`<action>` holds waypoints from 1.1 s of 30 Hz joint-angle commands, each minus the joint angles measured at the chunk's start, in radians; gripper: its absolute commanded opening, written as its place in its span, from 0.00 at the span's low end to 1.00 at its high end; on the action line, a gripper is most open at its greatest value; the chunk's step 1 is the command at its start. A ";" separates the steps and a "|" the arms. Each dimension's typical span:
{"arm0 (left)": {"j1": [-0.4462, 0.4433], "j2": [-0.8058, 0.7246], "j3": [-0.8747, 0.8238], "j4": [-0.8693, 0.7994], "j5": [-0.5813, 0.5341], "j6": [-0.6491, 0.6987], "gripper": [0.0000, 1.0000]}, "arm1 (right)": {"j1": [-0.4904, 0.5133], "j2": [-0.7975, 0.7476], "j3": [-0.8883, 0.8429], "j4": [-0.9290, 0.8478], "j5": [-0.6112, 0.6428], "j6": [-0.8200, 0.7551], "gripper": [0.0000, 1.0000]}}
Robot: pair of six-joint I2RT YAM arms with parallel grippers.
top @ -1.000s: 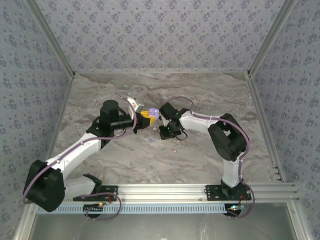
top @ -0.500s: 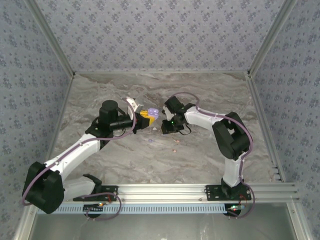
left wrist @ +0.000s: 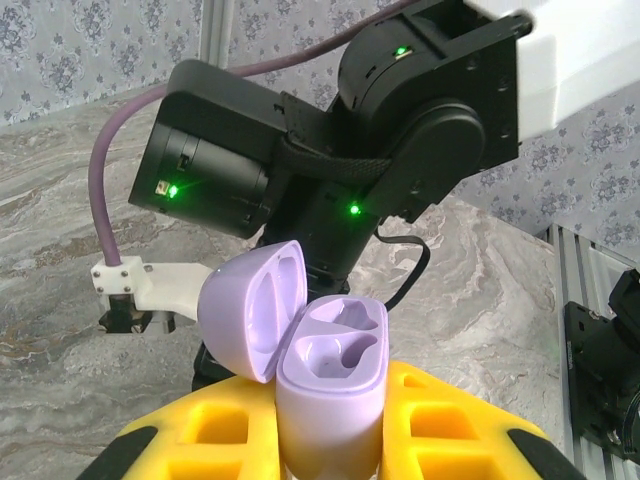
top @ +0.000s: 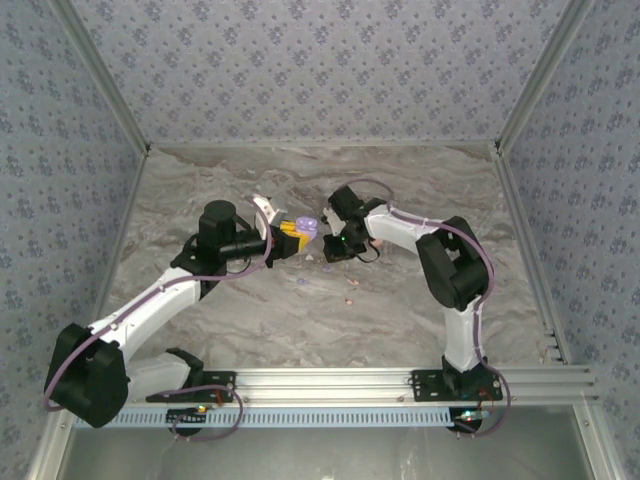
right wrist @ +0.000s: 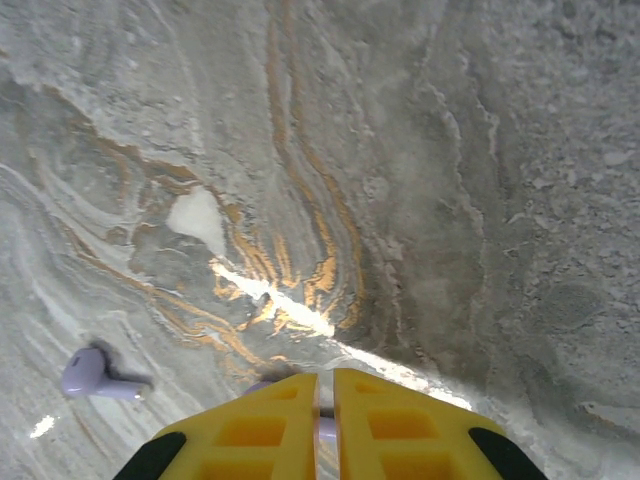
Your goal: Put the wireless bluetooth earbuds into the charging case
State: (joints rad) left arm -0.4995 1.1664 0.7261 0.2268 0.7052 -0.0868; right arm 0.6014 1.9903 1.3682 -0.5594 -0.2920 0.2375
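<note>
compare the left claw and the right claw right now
Left claw grips the open lilac charging case, lid up; right claw holds nothing, with a sliver of lilac, seemingly an earbud, below it. Left points sideways, right down at the table. Both yellow-fingered, both shut.

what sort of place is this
Most likely a robot test cell, not a home: patterned walls box in a marble-look tabletop, and an aluminium rail at its near edge carries the left arm and right arm.

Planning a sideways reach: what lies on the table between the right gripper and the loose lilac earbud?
Bare marble tabletop, seen in the right wrist view, separates the right gripper from the lilac earbud.
</note>
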 commanded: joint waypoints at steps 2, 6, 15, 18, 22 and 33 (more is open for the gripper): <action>-0.005 -0.027 0.011 -0.006 -0.005 0.015 0.18 | 0.001 0.028 0.018 -0.066 0.010 -0.014 0.15; -0.006 -0.027 0.011 -0.006 -0.008 0.015 0.18 | 0.014 0.022 0.002 -0.080 0.019 -0.022 0.15; -0.006 -0.025 0.013 -0.009 -0.008 0.017 0.18 | 0.042 0.003 -0.030 -0.090 0.031 -0.021 0.15; -0.005 -0.027 0.013 -0.011 -0.008 0.017 0.18 | 0.050 -0.008 -0.038 -0.091 0.025 -0.024 0.16; -0.006 -0.027 0.013 -0.016 -0.009 0.016 0.18 | 0.059 -0.016 -0.035 -0.108 0.013 -0.031 0.16; -0.007 -0.035 0.009 -0.020 -0.013 0.014 0.18 | 0.072 -0.065 -0.030 -0.119 0.004 -0.033 0.20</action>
State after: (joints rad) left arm -0.4995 1.1648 0.7261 0.2043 0.6895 -0.0868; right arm 0.6647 1.9846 1.3441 -0.6380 -0.2768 0.2157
